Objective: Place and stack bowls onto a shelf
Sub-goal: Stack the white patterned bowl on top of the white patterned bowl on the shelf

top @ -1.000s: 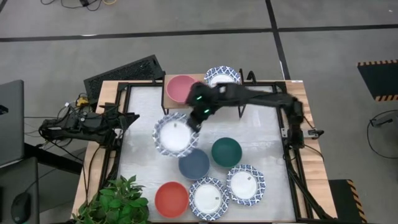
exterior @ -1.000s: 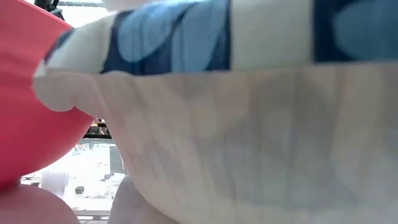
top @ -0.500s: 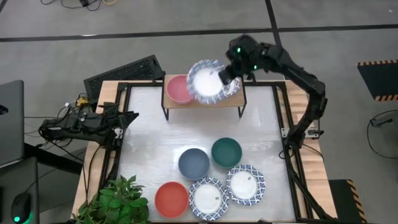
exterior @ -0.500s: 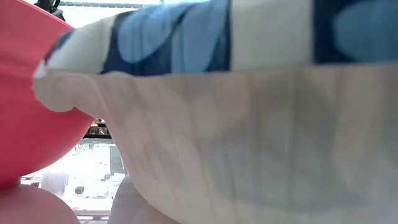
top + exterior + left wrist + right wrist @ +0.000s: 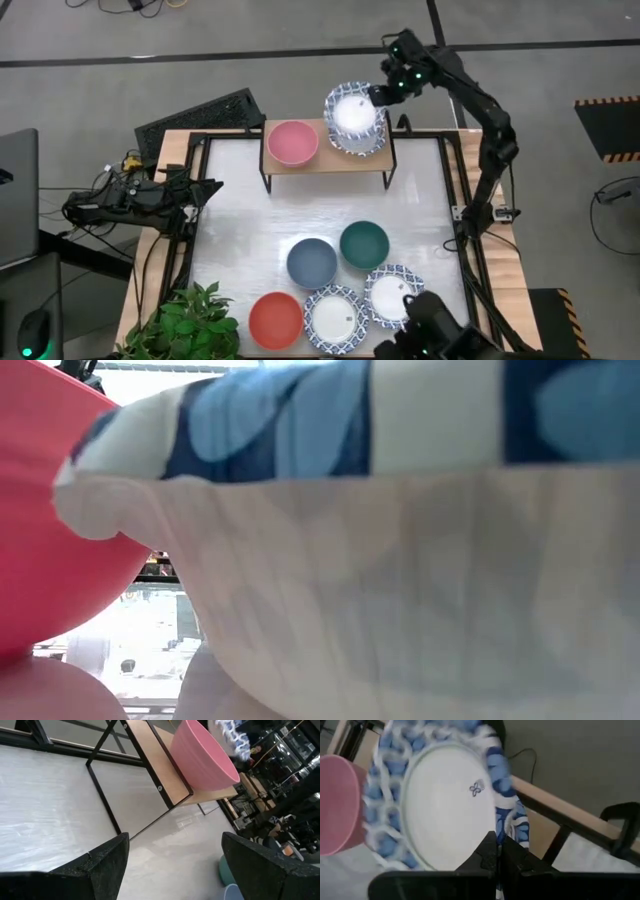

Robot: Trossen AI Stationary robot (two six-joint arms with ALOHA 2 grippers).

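The shelf (image 5: 325,162) stands at the table's far edge. On its left end rests a pink bowl (image 5: 292,143), on its right end a white bowl with a blue-patterned rim (image 5: 366,143). My right gripper (image 5: 378,95) holds another patterned bowl (image 5: 351,111) just above that one. On the table sit a blue bowl (image 5: 312,262), a dark green bowl (image 5: 364,245), a red bowl (image 5: 275,320) and two patterned bowls (image 5: 335,318) (image 5: 395,295). My left gripper (image 5: 172,870) waits open at the table's left edge. My right gripper pinches the patterned bowl's rim (image 5: 496,827) between its two shut fingers, on the bowl's right side. The fingers slant down from the far right. The bowl hangs over the patterned bowl on the shelf, its inside up; whether the two bowls touch I cannot tell.
A green plant (image 5: 185,325) stands at the near left corner. A dark shape (image 5: 430,335) shows at the table's near edge. The low view is filled by the red bowl (image 5: 50,510) and a patterned bowl (image 5: 400,560) close up. A black frame (image 5: 200,200) borders the table.
My right gripper has lifted the patterned bowl off the table's middle left and carried it toward the far edge and rightward, over the shelf's right end. It has turned on the way; the bowl was tipped mid-way and now hangs nearly level.
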